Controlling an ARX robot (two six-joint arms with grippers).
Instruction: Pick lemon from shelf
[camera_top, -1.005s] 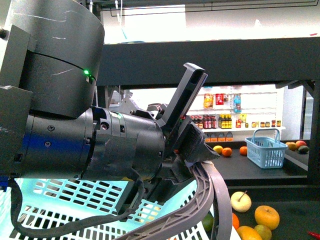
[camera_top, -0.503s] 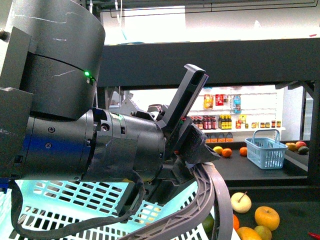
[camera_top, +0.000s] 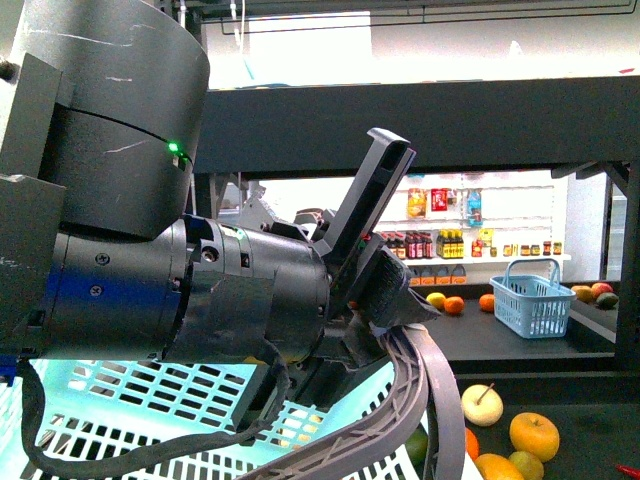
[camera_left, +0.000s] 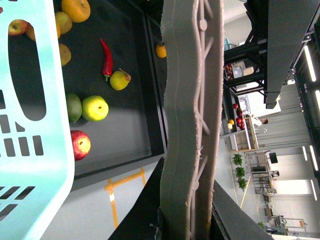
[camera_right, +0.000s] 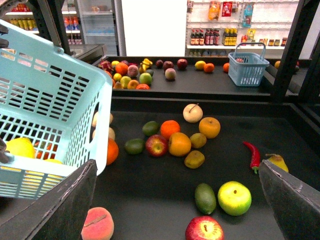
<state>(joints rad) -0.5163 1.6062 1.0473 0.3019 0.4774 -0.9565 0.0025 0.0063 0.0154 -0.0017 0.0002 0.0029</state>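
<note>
Basket (camera_right: 50, 115) rim just above shelf (camera_right: 165, 195) fruit

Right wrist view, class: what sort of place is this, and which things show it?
Most likely a small grocery shop or a mock one. Loose fruit lies on a black shelf, a light blue shopping basket hangs beside it, and white wall shelves of bottles stand behind.

Left arm (camera_top: 150, 260) blocks most of the front view; turquoise basket (camera_right: 45, 115) cut off at the frame edge, a yellow fruit (camera_right: 20, 147) inside half-hidden behind its slats
</note>
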